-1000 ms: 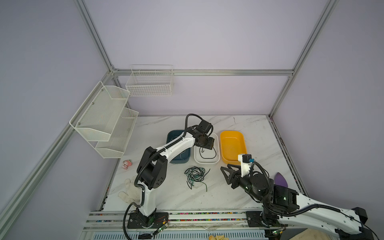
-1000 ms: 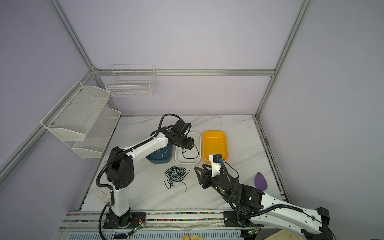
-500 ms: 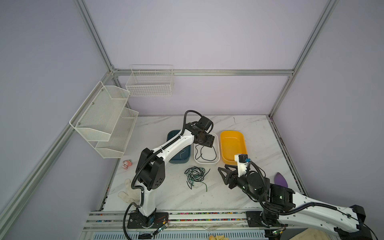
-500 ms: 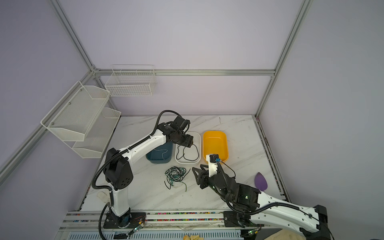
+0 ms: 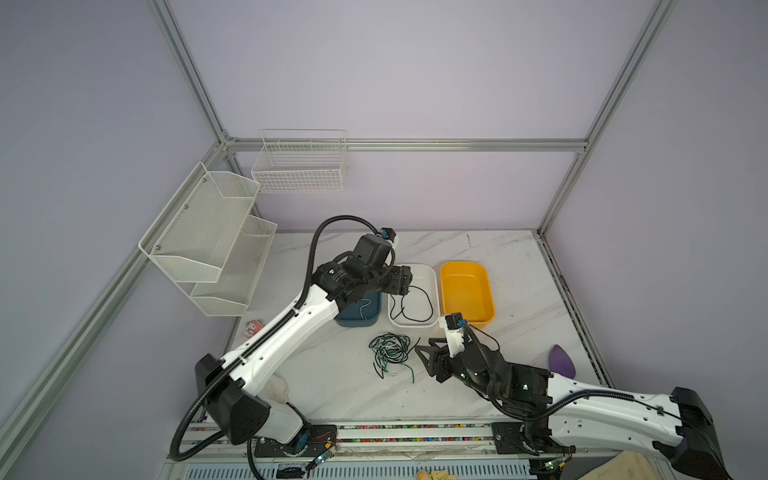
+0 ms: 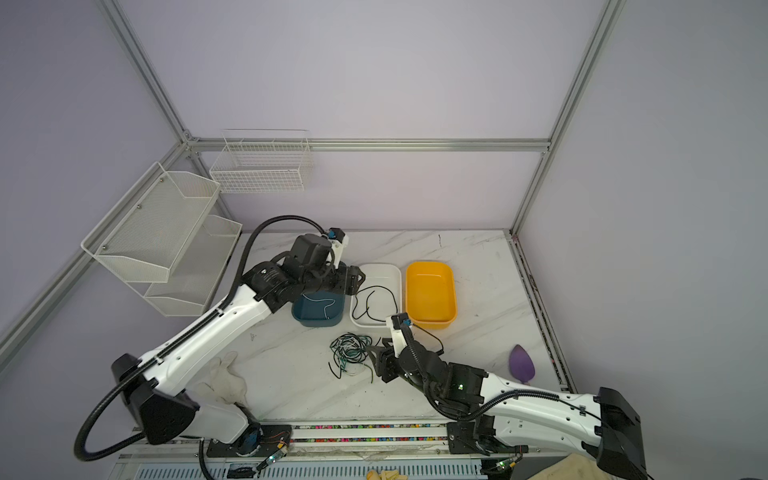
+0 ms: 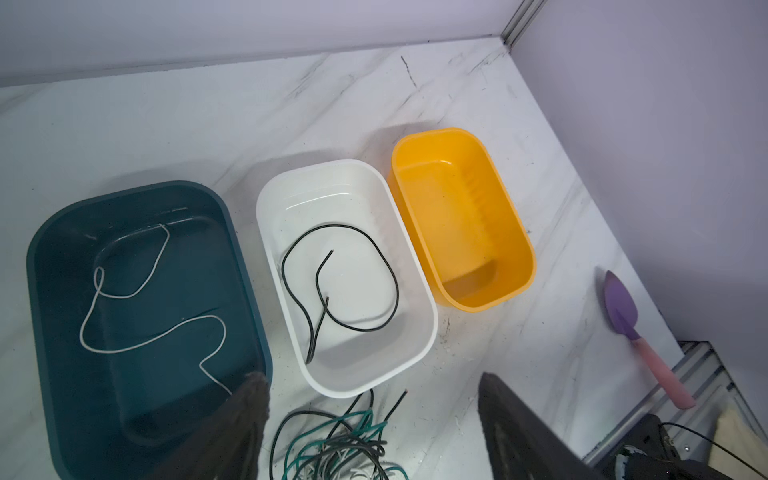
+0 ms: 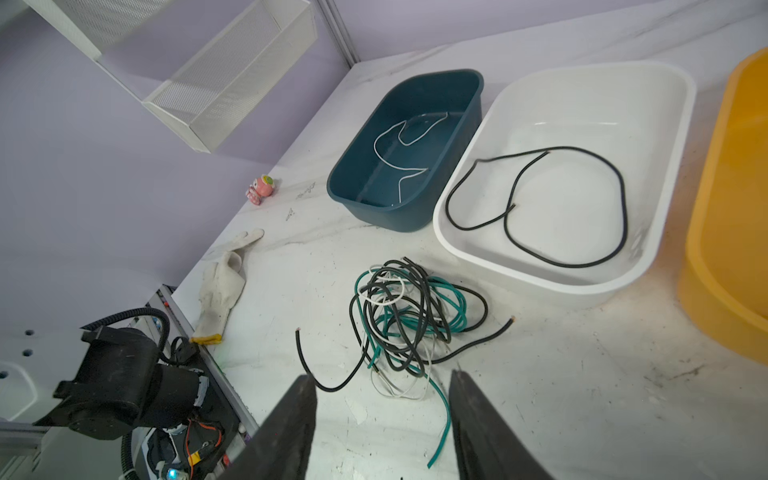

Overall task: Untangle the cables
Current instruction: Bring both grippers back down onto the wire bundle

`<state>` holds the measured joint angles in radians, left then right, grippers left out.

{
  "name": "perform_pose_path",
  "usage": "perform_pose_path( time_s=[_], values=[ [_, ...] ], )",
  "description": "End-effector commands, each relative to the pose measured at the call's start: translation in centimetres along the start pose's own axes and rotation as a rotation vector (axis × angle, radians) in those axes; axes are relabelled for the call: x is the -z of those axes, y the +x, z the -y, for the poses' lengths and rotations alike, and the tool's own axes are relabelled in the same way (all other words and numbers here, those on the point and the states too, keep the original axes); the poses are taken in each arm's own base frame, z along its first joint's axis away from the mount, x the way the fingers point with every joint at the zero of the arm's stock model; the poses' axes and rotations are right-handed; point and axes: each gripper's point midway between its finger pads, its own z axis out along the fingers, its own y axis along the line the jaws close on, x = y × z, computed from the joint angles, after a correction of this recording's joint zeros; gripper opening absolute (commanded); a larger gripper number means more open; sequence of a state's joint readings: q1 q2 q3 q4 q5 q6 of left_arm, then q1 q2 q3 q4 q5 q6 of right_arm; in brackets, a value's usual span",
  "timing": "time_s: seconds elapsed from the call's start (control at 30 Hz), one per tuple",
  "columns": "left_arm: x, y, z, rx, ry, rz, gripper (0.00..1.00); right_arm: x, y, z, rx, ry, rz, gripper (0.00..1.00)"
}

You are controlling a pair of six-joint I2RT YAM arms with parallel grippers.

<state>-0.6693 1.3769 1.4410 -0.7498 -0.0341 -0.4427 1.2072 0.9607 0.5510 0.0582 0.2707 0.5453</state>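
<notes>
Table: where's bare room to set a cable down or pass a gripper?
Free: tabletop between yellow bin and purple scoop; strip from it to the back wall; between glove and tangle. Crowded: tangle to white bin, with right gripper beside it.

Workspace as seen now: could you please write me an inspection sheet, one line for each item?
Surface: marble table, scuffed, dirt specks.
Job's things: tangle of cables on table before the bins; white cable in teal bin; black cable in white bin; yellow bin empty.
Clutter: glove, pink toy, purple scoop.
Grippers: left hand open above the bins; right hand open next to tangle; both empty.
Cables: ribbed hose arches over left arm.
Surroundings: mesh shelf and wire basket on walls.
</notes>
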Motion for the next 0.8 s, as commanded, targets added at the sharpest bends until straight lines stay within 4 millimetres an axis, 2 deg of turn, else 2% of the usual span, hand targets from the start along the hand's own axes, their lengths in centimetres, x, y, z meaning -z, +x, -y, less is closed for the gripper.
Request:
perform_pose_path(
  time_s=[0.0,0.17,0.27,0.37,0.6,0.63,0.77],
  values=[
    [0.8,2.8,-0.6,0.081,0.033,0.008,0.79,-1.6,0.8,-1.1,-0.009,-0.034,-0.024,0.55],
    [2.7,7.6,-2.8,0.165,0.035,0.01,0.79,-4.3,2.2,-1.8,-0.004,-0.024,-0.088,0.55],
    [2.7,11.0,-4.2,0.214,0.038,0.007,0.8,-5.4,2.8,-2.4,-0.032,-0.037,-0.111,0.55],
    [2.5,13.4,-5.0,0.257,0.048,0.006,0.8,-6.4,3.2,-2.5,-0.039,-0.027,-0.129,0.54],
    [1.7,17.2,-6.0,0.309,0.055,-0.046,0.8,-7.3,3.8,-1.0,-0.04,0.067,-0.135,0.51],
    [1.5,17.7,-6.1,0.314,0.056,-0.056,0.8,-7.7,4.5,-0.4,-0.029,0.097,-0.15,0.49],
    [0.6,19.3,-6.3,0.335,0.06,-0.091,0.8,-7.9,4.9,1.3,-0.024,0.18,-0.142,0.45]
  ],
)
